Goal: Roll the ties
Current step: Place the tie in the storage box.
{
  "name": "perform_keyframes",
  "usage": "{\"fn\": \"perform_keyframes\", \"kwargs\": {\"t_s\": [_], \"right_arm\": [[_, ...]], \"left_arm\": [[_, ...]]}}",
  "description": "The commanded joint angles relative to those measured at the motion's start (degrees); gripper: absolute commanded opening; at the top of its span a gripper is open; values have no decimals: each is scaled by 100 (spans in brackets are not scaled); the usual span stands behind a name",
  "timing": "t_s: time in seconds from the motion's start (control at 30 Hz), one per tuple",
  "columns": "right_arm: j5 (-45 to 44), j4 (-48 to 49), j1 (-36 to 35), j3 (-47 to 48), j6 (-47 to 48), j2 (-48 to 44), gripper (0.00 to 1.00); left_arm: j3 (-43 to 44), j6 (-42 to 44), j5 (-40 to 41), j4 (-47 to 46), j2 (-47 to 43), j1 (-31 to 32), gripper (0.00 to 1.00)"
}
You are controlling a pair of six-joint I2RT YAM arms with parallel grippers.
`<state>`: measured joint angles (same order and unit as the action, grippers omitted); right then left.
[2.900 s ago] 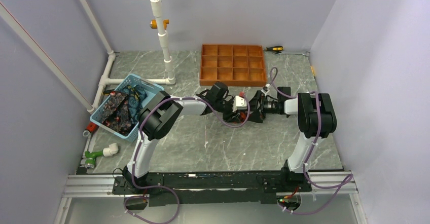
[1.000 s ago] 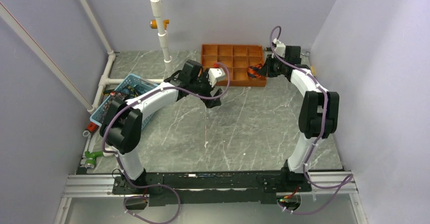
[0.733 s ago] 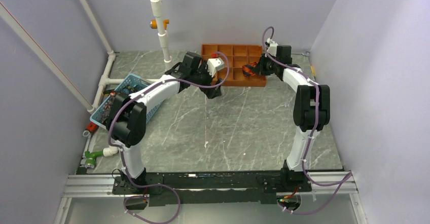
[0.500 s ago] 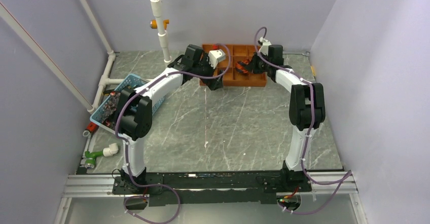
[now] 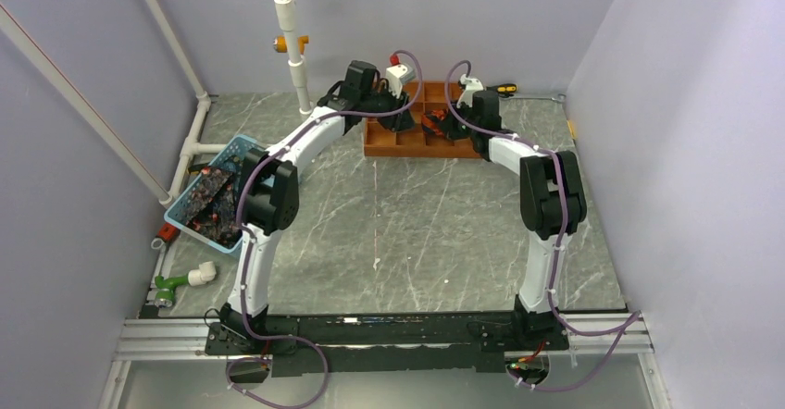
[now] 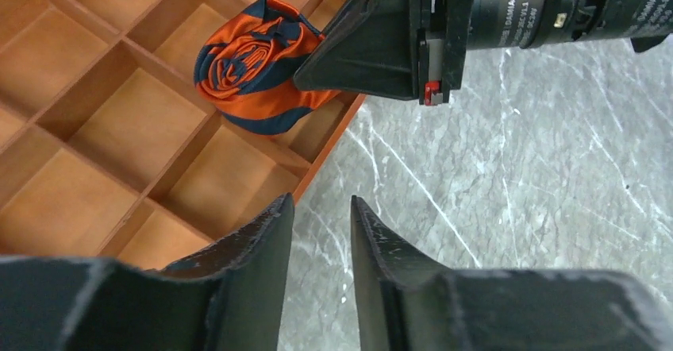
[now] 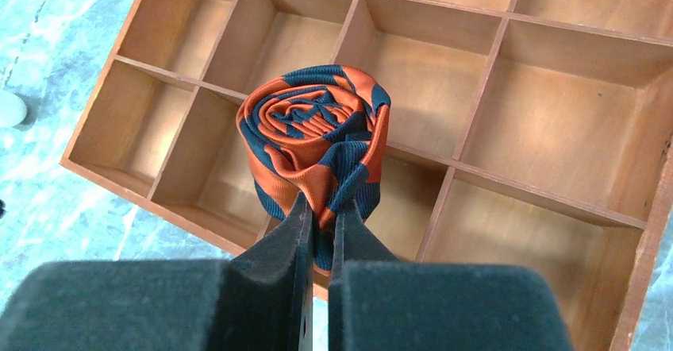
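Observation:
A rolled tie (image 7: 317, 140), striped orange and dark blue-black, hangs just above the orange-brown gridded tray (image 7: 548, 196). My right gripper (image 7: 321, 208) is shut on its lower edge. In the left wrist view the same roll (image 6: 254, 77) sits over a cell near the tray's corner, with the right gripper's finger against it. My left gripper (image 6: 320, 208) hovers over the tray's edge (image 6: 317, 156); its jaws stand open by a narrow gap with nothing between them. From above, both grippers meet over the tray (image 5: 467, 145), left (image 5: 392, 117) and right (image 5: 431, 124). More dark patterned ties (image 5: 208, 201) lie in the blue basket.
The blue basket (image 5: 181, 216) stands at the left edge, beside white pipes (image 5: 296, 57). A green and white fitting (image 5: 180, 279) lies near the front left. A screwdriver (image 5: 500, 88) lies to the right of the tray by the back wall.
Both arms have reached back to the tray. The right gripper has carried the rolled tie leftward over the cells. The left jaws have narrowed.

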<state>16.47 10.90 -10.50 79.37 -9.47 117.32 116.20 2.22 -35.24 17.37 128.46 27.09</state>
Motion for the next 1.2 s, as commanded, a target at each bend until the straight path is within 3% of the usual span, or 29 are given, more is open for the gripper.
{"fn": "perform_keyframes", "kwargs": {"t_s": [0.0, 0.4, 1.17], "right_arm": [[-698, -17, -71, -371, 71, -5, 0], [-704, 147, -14, -944, 103, -511, 0], [-1506, -589, -22, -675, -13, -492, 0]], "left_arm": [[358, -581, -472, -488, 273, 42, 35], [90, -456, -578, -902, 318, 164, 35], [-471, -319, -325, -1142, 258, 230, 37]]}}
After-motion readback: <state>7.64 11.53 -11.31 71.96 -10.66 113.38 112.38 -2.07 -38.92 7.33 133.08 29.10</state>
